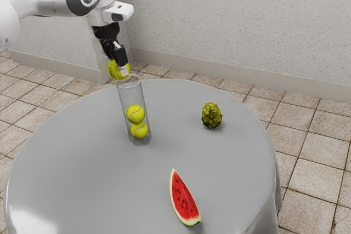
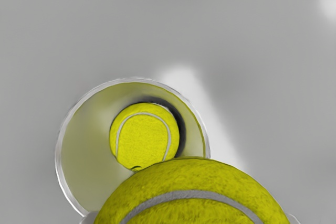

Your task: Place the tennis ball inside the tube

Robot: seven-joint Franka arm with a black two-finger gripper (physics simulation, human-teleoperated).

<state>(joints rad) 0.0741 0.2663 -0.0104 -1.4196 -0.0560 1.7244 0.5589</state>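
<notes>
My gripper [image 1: 118,70] is at the exterior view's upper left, shut on a yellow tennis ball [image 1: 113,70]. The held ball hangs just above the open rim of a clear upright tube [image 1: 125,96], toward its exterior view's left side. Inside the tube, two tennis balls [image 1: 136,114] are stacked at the bottom. From the wrist view, the held ball [image 2: 202,184] overlaps part of the tube's round rim [image 2: 59,153], off-centre from the opening, and the upper ball inside [image 2: 144,135] is visible down the tube.
A spiky green-yellow fruit [image 1: 211,115] sits on the round grey table [image 1: 98,173], to the exterior view's right of the tube. A watermelon slice [image 1: 184,198] lies nearer the table's front edge. Behind the table stands a pale wall.
</notes>
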